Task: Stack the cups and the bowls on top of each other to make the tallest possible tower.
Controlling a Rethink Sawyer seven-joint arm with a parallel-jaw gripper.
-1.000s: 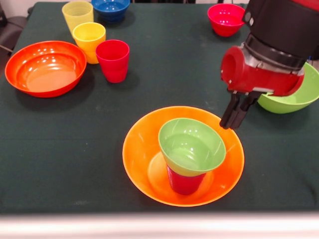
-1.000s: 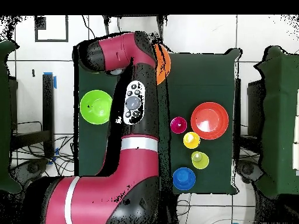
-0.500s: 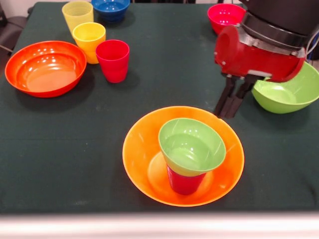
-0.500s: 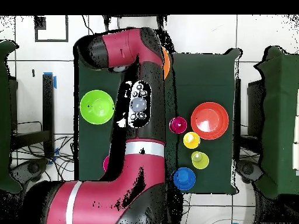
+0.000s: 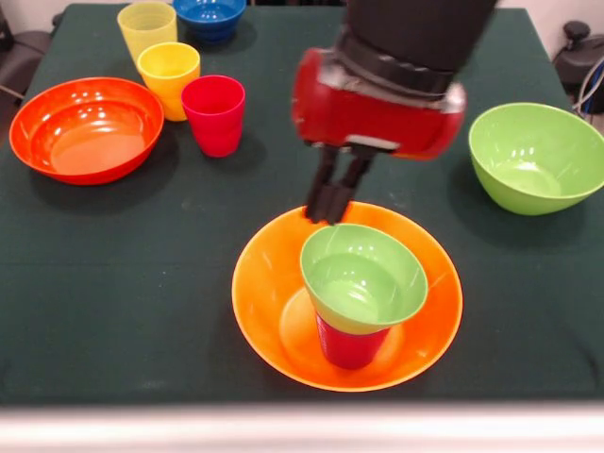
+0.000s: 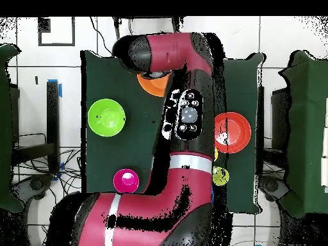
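Front view, arm: red and black arm comes down from the top; gripper [image 5: 330, 209] hangs at the far rim of the large yellow-orange bowl [image 5: 269, 321], just behind the small green bowl [image 5: 362, 276].
Gripper state: both dark fingers pressed together, nothing between them.
Tower: large yellow-orange bowl on the table [image 5: 142, 274] at the near middle; a red-pink cup [image 5: 347, 347] stands inside it, the small green bowl sits tilted on top of that cup.
Loose cups: pale yellow cup [image 5: 147, 27], yellow-orange cup [image 5: 169, 78] and a second red-pink cup [image 5: 214, 114] in a diagonal row at far left, close together.
Loose bowls: wide orange-red bowl [image 5: 85, 128] at left, beside the cups; small blue bowl [image 5: 209, 17] at the far edge; large green bowl [image 5: 535, 158] at right, well apart from the tower.
Overhead view: arm [image 6: 182, 128] covers most of the table's middle; small red-pink bowl [image 6: 125, 180] shows near the robot's base; large green bowl and part of the orange-red bowl visible on either side of the arm.
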